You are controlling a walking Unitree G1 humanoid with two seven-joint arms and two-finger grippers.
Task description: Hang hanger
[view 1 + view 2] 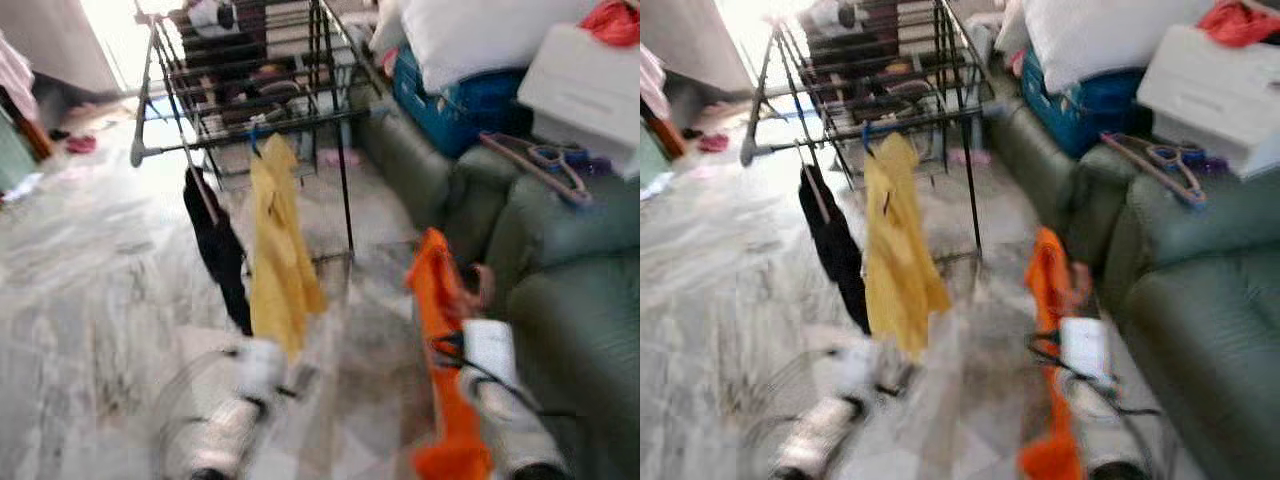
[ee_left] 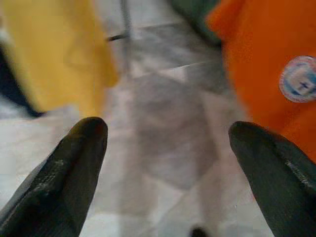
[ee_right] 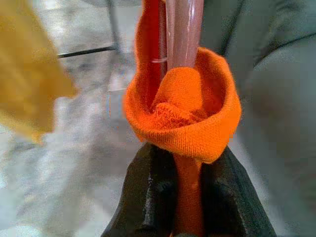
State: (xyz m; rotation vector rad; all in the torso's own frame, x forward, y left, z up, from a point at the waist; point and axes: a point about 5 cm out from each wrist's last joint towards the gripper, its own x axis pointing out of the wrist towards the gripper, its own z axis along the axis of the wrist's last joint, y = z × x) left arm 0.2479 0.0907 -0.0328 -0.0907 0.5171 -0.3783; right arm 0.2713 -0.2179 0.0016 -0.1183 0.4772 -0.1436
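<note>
My right gripper (image 3: 186, 159) is shut on an orange garment (image 3: 183, 111) that hangs on a pale pink hanger (image 3: 183, 29). In the eye views the orange garment (image 1: 440, 300) is held up in front of the green sofa. My left gripper (image 2: 168, 131) is open with only floor between its fingers, low on the left side. Ahead stands a black drying rack (image 1: 250, 120). From its front rail hang a yellow garment (image 1: 280, 250) and a black garment (image 1: 225, 255). The eye views are blurred.
A green sofa (image 1: 570, 300) runs along the right, loaded with a white pillow (image 1: 480, 35), a blue bag (image 1: 470, 105) and a white box (image 1: 580, 90). Spare hangers (image 1: 545, 165) lie on its arm. Marble floor (image 1: 90, 270) stretches to the left.
</note>
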